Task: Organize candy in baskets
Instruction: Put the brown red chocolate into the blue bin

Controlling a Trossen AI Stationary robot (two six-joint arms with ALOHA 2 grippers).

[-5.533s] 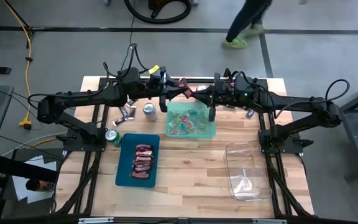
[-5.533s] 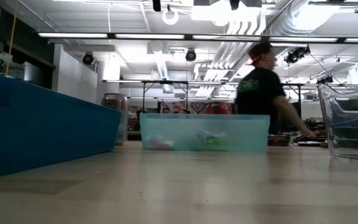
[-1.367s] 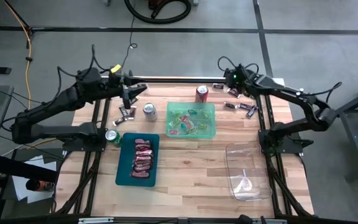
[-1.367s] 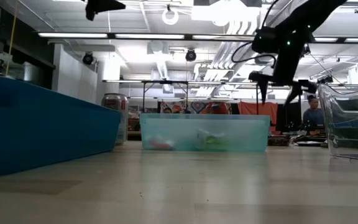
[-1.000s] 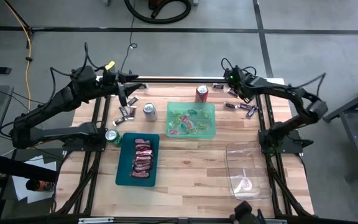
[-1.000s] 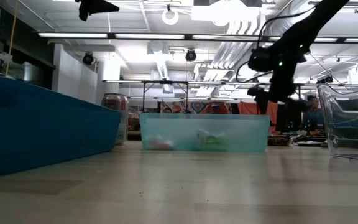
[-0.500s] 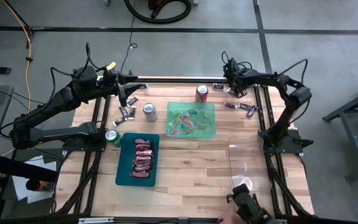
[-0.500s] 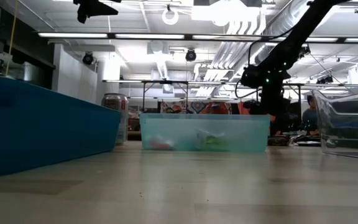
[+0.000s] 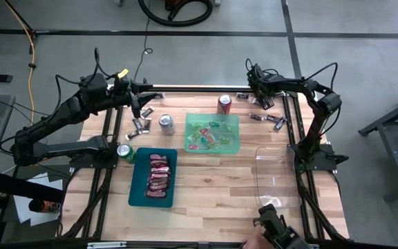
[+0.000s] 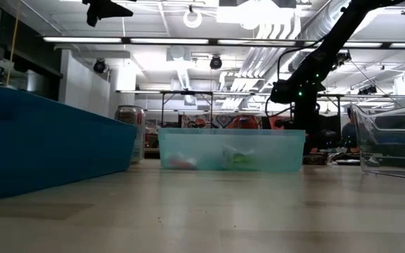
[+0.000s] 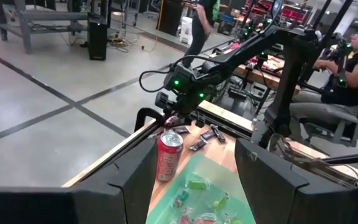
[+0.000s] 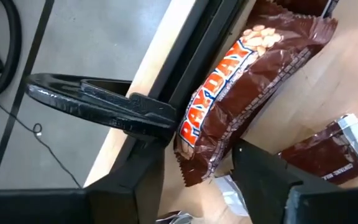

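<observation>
- Now, on the left side of the bench (image 9: 213,187), the left claw (image 9: 137,105) hangs in the air above the far left corner, its fingers apart and holding nothing; this arm seems to wait.
- Below it some small candies (image 9: 141,124) lie loose beside a silver can (image 9: 165,122). Nearer, the dark teal basket (image 9: 136,188) already has red candies in a row.
- In the middle, the light green basket (image 9: 233,142) holds mixed bright candies, with a red can (image 9: 224,104) just behind it.
- On the right, the right claw (image 9: 260,97) is low over the far right corner, where dark bars (image 9: 269,120) lie. The clear basket (image 9: 278,181) looks empty.
- I judge the step in hand is picking a dark bar to hand to the left claw, for the dark teal basket.
- The right wrist view shows what the high view cannot: a brown Payday bar (image 12: 241,93) lies between the half-open fingers (image 12: 263,171), at the bench edge. If the fingers already press it, I cannot tell.
- The next move calls for closing firmly on the bar, lifting it, and carrying it toward the left claw.
- The left wrist view alone shows people in the room beyond the bench.
</observation>
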